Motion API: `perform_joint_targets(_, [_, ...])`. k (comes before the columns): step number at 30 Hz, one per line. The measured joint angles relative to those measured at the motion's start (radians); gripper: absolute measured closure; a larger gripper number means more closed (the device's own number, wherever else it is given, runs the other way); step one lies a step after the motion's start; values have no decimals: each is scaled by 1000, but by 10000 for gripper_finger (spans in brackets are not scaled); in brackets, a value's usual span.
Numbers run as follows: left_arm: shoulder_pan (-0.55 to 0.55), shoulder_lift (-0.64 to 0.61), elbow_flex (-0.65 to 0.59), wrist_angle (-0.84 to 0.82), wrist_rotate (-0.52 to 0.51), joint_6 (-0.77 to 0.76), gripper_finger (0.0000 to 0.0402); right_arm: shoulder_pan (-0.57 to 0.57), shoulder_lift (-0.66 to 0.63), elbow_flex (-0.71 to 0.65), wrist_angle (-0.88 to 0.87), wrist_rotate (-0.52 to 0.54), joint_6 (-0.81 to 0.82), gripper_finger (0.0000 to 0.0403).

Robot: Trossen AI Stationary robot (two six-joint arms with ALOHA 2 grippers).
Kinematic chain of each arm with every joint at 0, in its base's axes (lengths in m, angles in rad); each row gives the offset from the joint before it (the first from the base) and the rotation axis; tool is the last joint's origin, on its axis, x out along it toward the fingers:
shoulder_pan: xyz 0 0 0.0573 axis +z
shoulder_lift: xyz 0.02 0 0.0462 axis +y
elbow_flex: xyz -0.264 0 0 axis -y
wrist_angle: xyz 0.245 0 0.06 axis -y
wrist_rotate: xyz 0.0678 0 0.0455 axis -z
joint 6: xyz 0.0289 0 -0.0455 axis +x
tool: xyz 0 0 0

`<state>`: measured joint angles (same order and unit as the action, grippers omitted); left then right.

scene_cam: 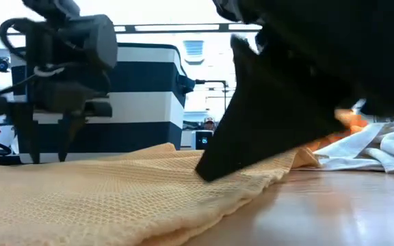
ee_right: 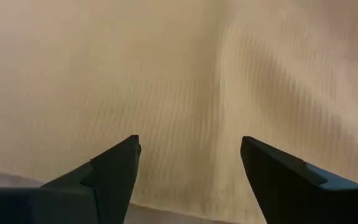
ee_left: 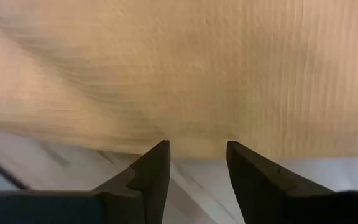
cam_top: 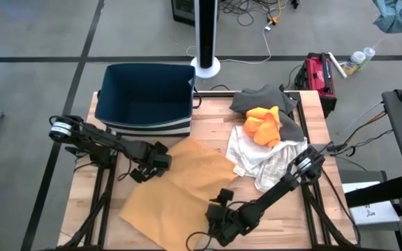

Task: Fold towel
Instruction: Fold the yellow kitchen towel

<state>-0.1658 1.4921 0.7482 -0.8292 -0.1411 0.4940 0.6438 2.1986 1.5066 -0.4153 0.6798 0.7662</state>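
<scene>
A tan waffle-weave towel [cam_top: 169,187] lies spread flat across the near middle of the wooden table [cam_top: 211,118], one long edge running toward the front-left corner. The left gripper [cam_top: 147,169] sits low over the towel's left edge, its two dark fingers [ee_left: 146,180] parted with a clear gap between them; nothing is pinched there, and through the gap the left wrist view shows the cloth's border and bare table beyond it. The right gripper [cam_top: 223,222] hovers at the towel's near-right edge, its fingers [ee_right: 114,171] spread wide over the ribbed fabric, gripping nothing. In the low view the towel [scene_cam: 115,198] lies rumpled on the tabletop, the right gripper [scene_cam: 252,130] looming dark just above it and the left gripper [scene_cam: 50,147] standing farther back. Behind the towel stands a dark blue bin [cam_top: 145,97]; to the right lies a heap of white, orange and grey cloths [cam_top: 267,136].
</scene>
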Motion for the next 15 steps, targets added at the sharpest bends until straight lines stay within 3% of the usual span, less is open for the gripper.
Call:
perform_joint_targets(6, [1,-11,-102,113,-18,35,255,-6,51,2,16,42,48,132])
perform_joint_targets(15, [3,-6,-83,80,-5,1,273,-1,36,4,-11,29,90,125])
